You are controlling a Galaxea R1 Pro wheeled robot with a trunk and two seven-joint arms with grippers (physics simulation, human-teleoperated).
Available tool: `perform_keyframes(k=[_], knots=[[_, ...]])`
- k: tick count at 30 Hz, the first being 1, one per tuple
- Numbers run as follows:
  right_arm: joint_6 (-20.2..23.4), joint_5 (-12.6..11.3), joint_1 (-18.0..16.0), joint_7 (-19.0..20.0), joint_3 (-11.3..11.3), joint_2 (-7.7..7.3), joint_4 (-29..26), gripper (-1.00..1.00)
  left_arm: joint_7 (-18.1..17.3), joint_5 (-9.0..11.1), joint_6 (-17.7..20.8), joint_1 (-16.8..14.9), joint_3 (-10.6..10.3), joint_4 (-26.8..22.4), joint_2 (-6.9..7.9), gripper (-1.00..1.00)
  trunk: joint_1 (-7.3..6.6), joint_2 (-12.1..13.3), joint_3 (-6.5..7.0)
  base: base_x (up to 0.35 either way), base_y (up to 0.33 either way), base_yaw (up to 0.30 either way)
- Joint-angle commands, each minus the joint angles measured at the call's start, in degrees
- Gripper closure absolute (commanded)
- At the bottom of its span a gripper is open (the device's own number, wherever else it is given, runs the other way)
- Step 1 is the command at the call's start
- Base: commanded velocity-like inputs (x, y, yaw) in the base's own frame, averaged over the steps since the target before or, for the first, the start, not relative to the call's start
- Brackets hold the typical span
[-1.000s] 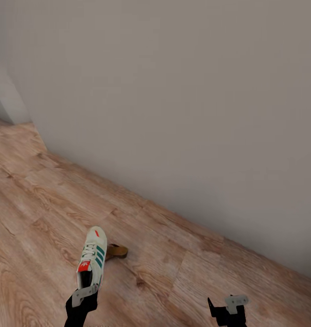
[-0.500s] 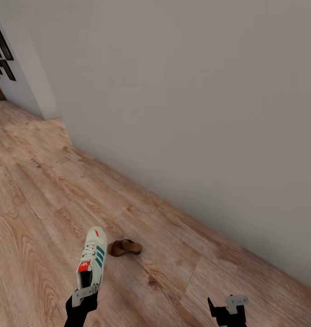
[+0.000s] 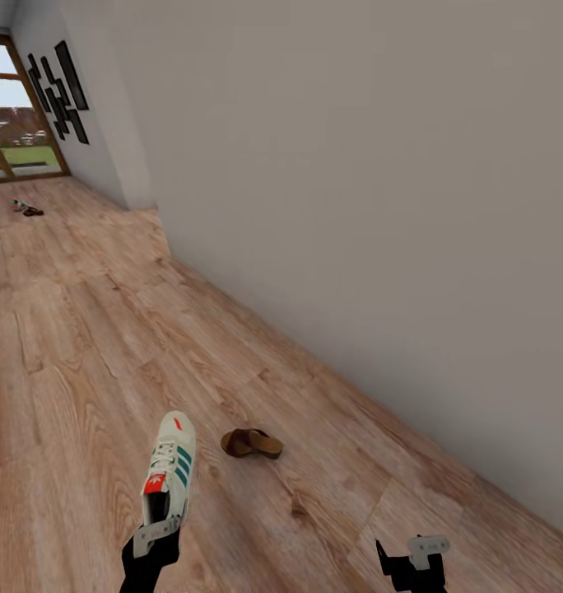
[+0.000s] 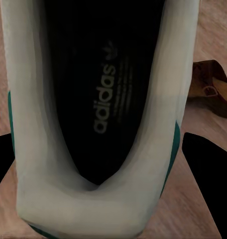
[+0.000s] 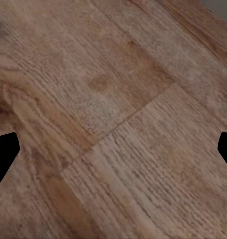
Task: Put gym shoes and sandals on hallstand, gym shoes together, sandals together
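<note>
In the head view the left claw sits at the lower left of the frame, closed on the heel of a gym shoe; the shoe points away from the robot with its toe toward the middle of the frame, its green side stripes and red-orange tongue patch showing, and it is held above the corridor floor. In the left wrist view the same gym shoe takes up most of the frame, its dark insole facing the camera, with the dark fingers of the claw at either side of its heel.

Just right of the shoe's toe in the head view, a brown sandal lies on the floor, apart from the shoe and near the foot of the plain grey wall that runs diagonally from the upper left to the lower right; in the left wrist view this sandal shows at the right edge of the frame, beside the shoe.

Far off at the upper left of the head view, a second pair of small shapes lies on the floor near a window; they are too small to tell apart; dark frames hang on the wall next to the window.

The right claw is at the lower right of the head view, spread wide and holding nothing; the right wrist view has its dark fingertips at the side edges, well apart, over bare wood planks.
</note>
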Motion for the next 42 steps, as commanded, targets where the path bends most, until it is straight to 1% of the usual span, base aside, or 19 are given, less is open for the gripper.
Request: perform_keyframes(k=[1,13,24,42], knots=[[-0.2,0.4,0.0,0.2,-0.2,0.00,0.0,-1.00,-0.3,0.5,-0.1,0.0,0.0,0.1,-0.03,1.00,-0.01,0.0,-0.04,0.000,0.000,0.278],[-0.2,0.3,0.0,0.2,-0.2,0.08,0.0,-1.00,-0.3,0.4,-0.1,0.0,0.1,-0.7,0.44,1.00,-0.01,0.0,-0.04,0.000,0.000,0.278],[-0.2,0.2,0.0,0.2,-0.2,0.09,-0.5,-1.00,-0.4,0.3,-0.1,0.0,-0.1,-0.6,0.05,1.00,-0.01,0.0,-0.04,0.000,0.000,0.249],[-0.2,0.1,0.0,0.2,-0.3,0.09,-0.8,-1.00,-0.3,0.4,-0.1,0.0,0.0,-0.6,0.10,1.00,-0.01,0.0,-0.04,0.000,0.000,0.250]])
